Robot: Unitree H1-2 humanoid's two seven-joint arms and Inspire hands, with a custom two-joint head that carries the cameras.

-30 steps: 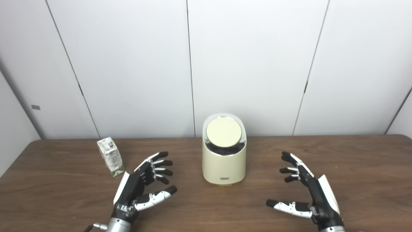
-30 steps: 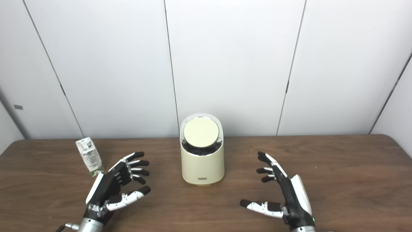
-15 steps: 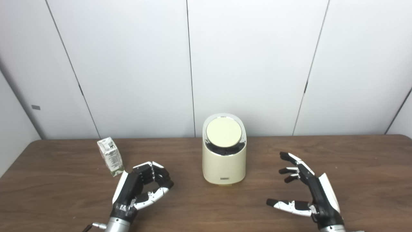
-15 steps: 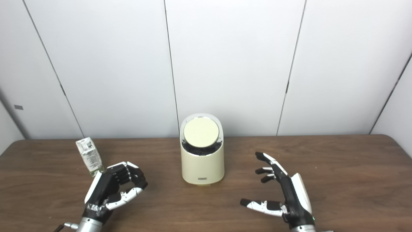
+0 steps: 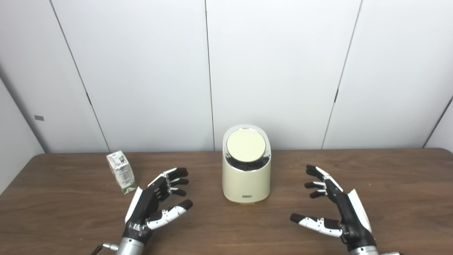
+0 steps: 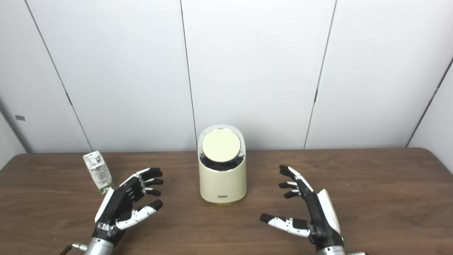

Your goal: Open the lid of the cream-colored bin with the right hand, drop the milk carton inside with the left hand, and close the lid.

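White wall panels back a brown wooden table. At its left the milk carton stands tilted, just beside the left hand — fingers spread, holding nothing. In the middle sits the cream-colored bin, its round lid down. To the right, the right hand hovers spread and empty. Nothing is begun; the right hand must reach the lid first.
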